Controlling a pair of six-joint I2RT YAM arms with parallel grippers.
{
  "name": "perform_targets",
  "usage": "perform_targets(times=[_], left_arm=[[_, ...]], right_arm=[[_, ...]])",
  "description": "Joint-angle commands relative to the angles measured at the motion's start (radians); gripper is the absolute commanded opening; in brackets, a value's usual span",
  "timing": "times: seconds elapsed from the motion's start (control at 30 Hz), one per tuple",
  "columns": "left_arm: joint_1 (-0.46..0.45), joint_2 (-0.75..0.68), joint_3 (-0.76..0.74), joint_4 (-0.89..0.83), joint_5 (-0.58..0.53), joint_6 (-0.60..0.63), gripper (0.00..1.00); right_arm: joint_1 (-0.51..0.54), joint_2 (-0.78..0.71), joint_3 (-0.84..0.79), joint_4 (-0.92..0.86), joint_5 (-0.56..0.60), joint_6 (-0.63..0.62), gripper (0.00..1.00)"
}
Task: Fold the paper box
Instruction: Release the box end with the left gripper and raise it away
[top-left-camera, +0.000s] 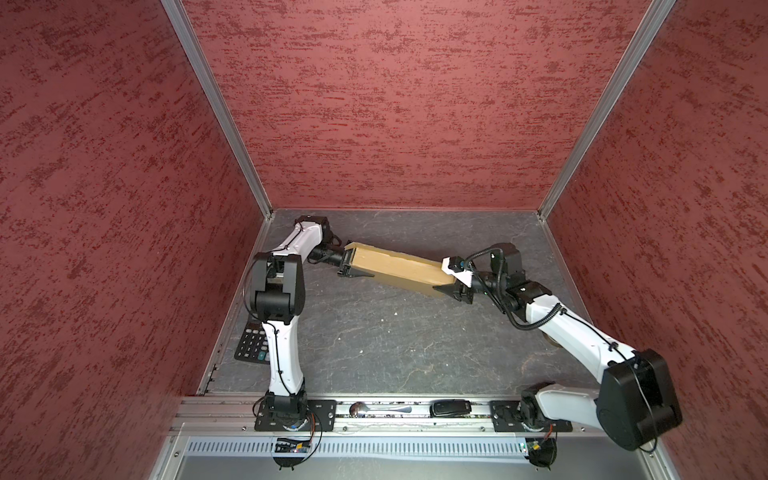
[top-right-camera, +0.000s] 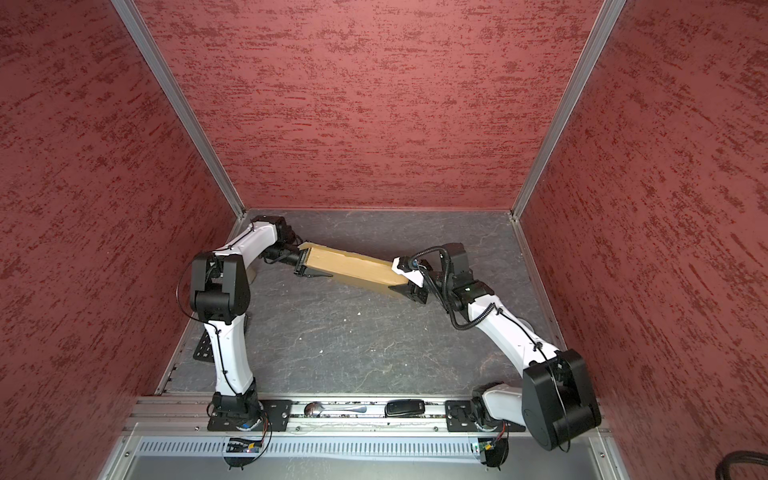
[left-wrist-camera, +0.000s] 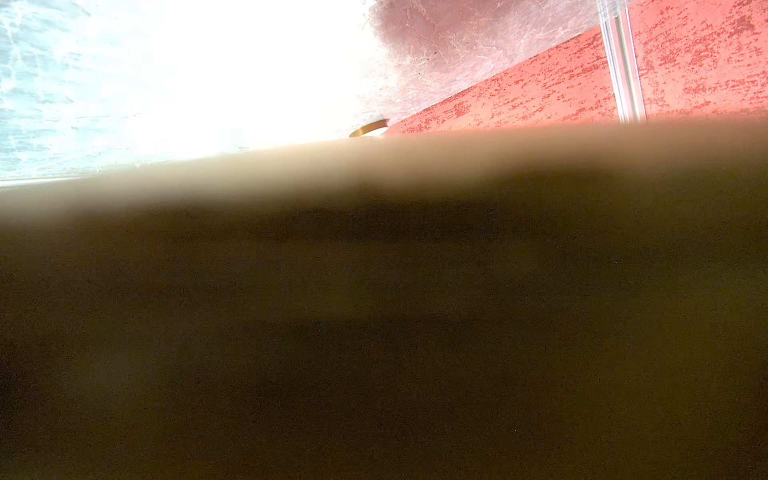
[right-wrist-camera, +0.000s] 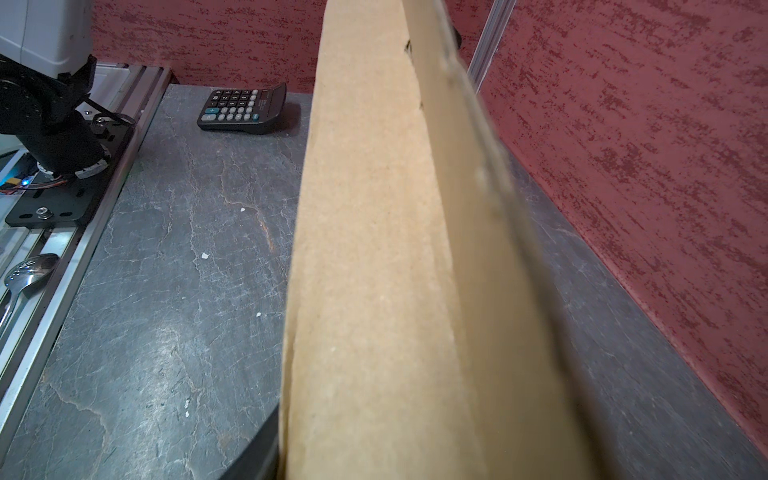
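paper box (top-left-camera: 397, 268) is closed up flat-ish and is held lengthwise between the grippers, well apart from the calculator (top-left-camera: 251, 343), beyond it toward the back wall. Cannot tell if its lower edge rests on the surface (top-left-camera: 374, 332) or hangs above.

left gripper (top-left-camera: 353, 259) pinches the box end nearer the calculator, one finger on each face. right gripper (top-left-camera: 446, 276) pinches the end farther from the calculator; the near finger is pressed on the near face, the far one is mostly hidden. The left wrist view is mostly blurred cardboard right at the lens. In the right wrist view a loose panel edge gapes along the side facing away from the calculator, so the lid looks untucked.

Risks:
- arms pull apart or twist unevenly, so the cardboard bows or a crease tears
- one gripper lets go first, so the box swings on the other and flops down
- the gaping panel springs open if the squeeze eases, undoing the fold
- hard squeeze on thin ends crushes the corrugation
- a drop toward the calculator side could knock it
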Motion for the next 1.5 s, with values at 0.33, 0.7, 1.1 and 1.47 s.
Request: perform_targets(times=[0.33, 0.7, 1.1, 1.47], left_arm=[[0.014, -0.012, 0.023, 0.017, -0.002, 0.027, 0.72], [0.121, -0.010, 0.025, -0.027, -0.106, 0.096, 0.75], [0.413, 0.129, 0.529, -0.143, -0.457, 0.138, 0.71], [0.382, -0.002, 0.660, 0.393, -0.608, -0.121, 0.68]], right_arm=[[0.014, -0.045, 0.021, 0.010, -0.004, -0.005, 0.40], [0.014, -0.043, 0.015, 0.009, 0.045, 0.004, 0.36], [0.014, 0.017, 0.017, 0.032, 0.072, 0.035, 0.34], [0.014, 0.060, 0.034, 0.056, 0.082, 0.124, 0.33]])
